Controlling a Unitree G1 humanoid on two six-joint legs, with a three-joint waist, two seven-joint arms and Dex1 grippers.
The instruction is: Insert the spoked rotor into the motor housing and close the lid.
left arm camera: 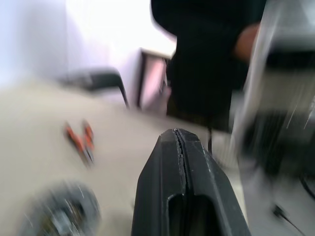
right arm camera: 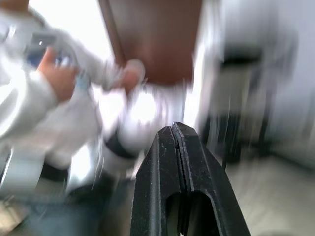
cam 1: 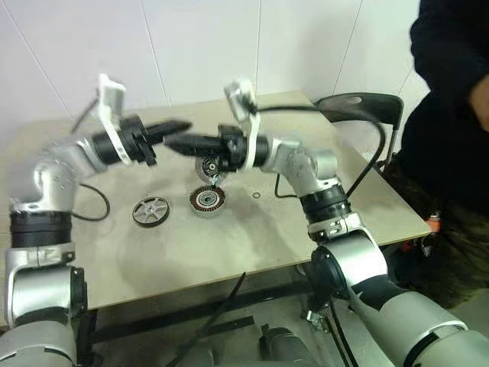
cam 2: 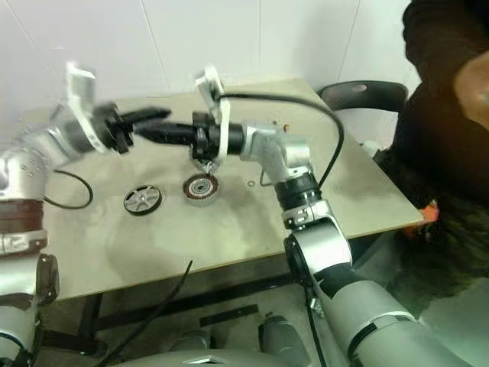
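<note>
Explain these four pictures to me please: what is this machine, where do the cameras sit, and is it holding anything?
This is a humanoid robot with two arms raised over a beige table. Two pictures come from its head, looking down; two come from wrist cameras looking along each arm's black two-fingered end effector. The left end effector and right end effector are both shut and empty, tips nearly meeting in the air. On the table lie a dark spoked metal wheel, a round metal shell with copper-coloured windings and, behind it under the right arm, another round grey part. A person in dark clothes stands beside the table.
</note>
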